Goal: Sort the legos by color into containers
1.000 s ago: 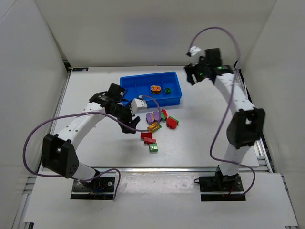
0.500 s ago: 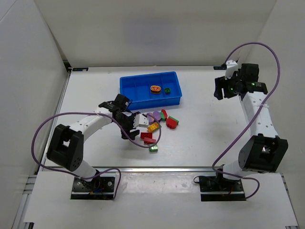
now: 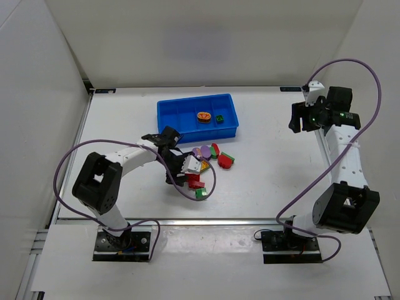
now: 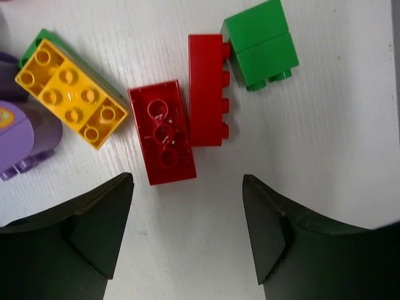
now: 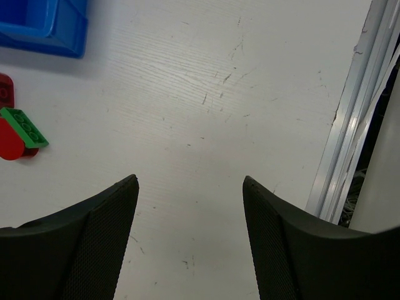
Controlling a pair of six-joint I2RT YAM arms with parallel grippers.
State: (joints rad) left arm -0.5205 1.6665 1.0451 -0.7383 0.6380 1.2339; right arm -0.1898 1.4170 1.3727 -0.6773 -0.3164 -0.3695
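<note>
The legos lie in a pile on the white table in front of the blue tray. One compartment holds an orange oval, the one to its right a green brick. My left gripper is open and empty, just short of two red bricks lying side by side. Beside these lie a green brick, a yellow brick and a purple oval. My right gripper is open and empty over bare table at the right, far from the pile.
The right wrist view shows the tray's corner, a green brick on a red oval, and the table's metal edge rail. White walls enclose the table on three sides.
My left gripper has come down and toward the near side of the pile, close to the red bricks. My right arm has swung right, away from the tray.
</note>
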